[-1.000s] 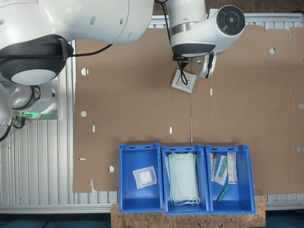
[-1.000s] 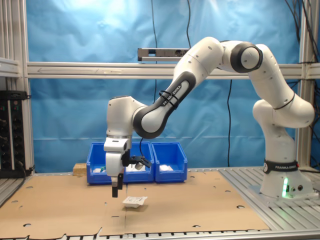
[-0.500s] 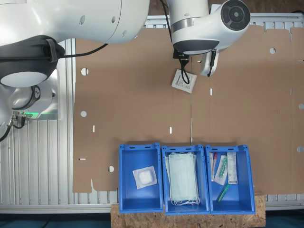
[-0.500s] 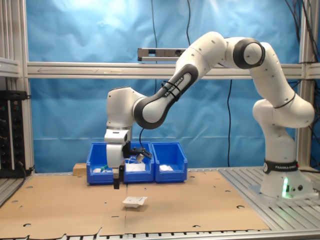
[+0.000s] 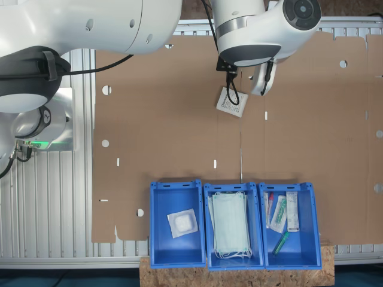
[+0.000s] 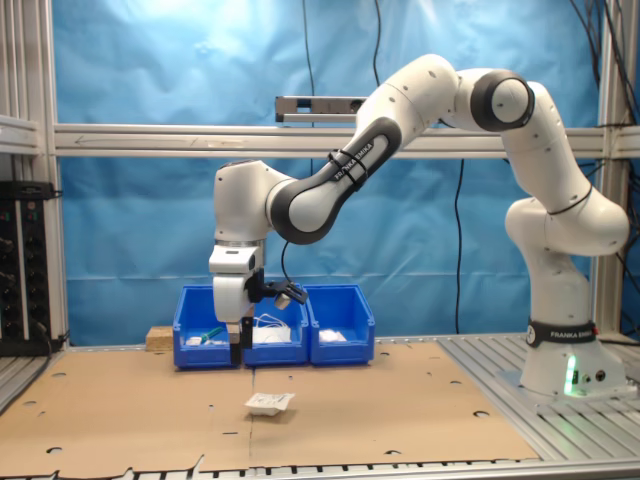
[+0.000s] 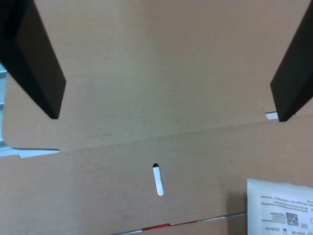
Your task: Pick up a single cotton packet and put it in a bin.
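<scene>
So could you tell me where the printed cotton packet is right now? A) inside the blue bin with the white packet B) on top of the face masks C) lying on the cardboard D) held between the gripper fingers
C: the cotton packet lies on the cardboard, while the open, empty gripper hangs above it.

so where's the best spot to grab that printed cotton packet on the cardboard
Likely from straight above, closing across two opposite edges: the cotton packet sits as a thick, raised tray on the cardboard, turned askew, so the gripper, open and off to one side, would need to shift over it and rotate to match its edges.
</scene>
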Robot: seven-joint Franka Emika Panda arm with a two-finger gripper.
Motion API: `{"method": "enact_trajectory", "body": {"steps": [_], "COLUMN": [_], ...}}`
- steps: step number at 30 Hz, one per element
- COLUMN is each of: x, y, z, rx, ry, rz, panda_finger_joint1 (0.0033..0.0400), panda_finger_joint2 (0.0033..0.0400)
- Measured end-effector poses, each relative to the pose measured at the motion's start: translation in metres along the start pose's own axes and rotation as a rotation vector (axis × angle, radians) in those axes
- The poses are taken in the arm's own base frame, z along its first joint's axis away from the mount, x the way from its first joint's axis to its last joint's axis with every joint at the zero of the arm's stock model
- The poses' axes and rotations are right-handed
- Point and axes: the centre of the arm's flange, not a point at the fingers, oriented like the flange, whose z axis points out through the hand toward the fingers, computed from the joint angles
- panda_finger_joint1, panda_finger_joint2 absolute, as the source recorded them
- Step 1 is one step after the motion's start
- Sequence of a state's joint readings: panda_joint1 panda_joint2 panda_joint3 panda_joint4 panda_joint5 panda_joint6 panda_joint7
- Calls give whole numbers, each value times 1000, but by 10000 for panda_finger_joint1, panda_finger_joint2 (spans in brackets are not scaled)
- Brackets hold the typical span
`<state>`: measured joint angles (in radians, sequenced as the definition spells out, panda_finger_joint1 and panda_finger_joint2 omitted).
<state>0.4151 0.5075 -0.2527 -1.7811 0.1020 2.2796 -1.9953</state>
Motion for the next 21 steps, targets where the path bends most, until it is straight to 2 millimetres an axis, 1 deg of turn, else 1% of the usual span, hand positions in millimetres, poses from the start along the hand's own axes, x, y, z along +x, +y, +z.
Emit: {"method": "enact_trajectory", "body": {"steps": [12,21], "x": [1,3], "y": [-3,-9], "z": [0,7], "rx": [24,48], "ry": [-3,-2], "rz": [98,175], "panda_finger_joint1": [400,400], "panda_finger_joint2": [400,400]}}
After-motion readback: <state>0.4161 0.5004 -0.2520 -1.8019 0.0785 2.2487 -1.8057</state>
